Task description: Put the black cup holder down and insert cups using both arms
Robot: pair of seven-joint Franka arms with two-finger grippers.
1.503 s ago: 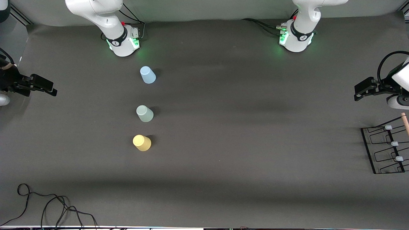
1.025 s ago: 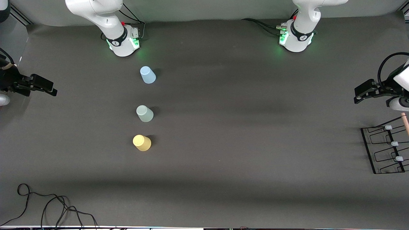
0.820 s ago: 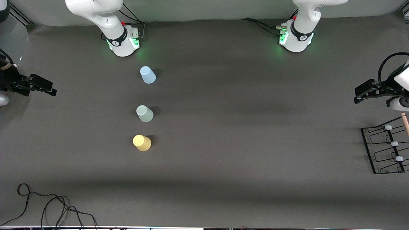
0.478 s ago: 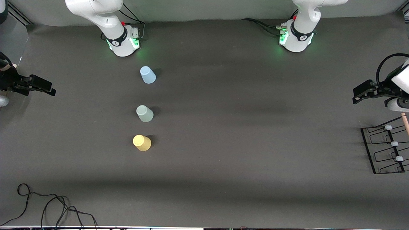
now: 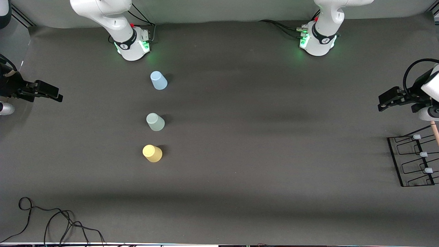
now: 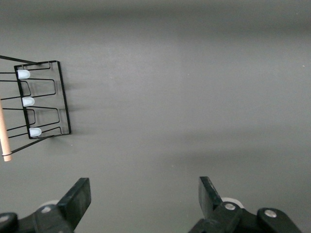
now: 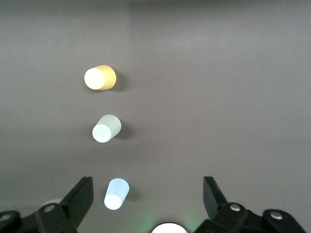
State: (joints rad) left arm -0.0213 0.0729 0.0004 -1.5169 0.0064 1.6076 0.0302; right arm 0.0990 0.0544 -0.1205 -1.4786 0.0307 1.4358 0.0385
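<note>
Black cup holder (image 5: 413, 161) sits at the left arm's end of the table, untouched. Blue cup (image 5: 158, 80), green cup (image 5: 155, 121), yellow cup (image 5: 152, 153) stand upside down in a row near the right arm's base. Left gripper (image 5: 389, 99) hovers by the holder, jaws wide, empty; best to come down square on the wooden handle (image 5: 435, 132). Right gripper (image 5: 44, 92) waits, wide open, empty.

Cut off at the edges

The black cup holder (image 5: 413, 161) runs off the front view's edge at the left arm's end of the bench, showing only three pegs; its wooden handle (image 6: 4, 133) is clipped too.
</note>
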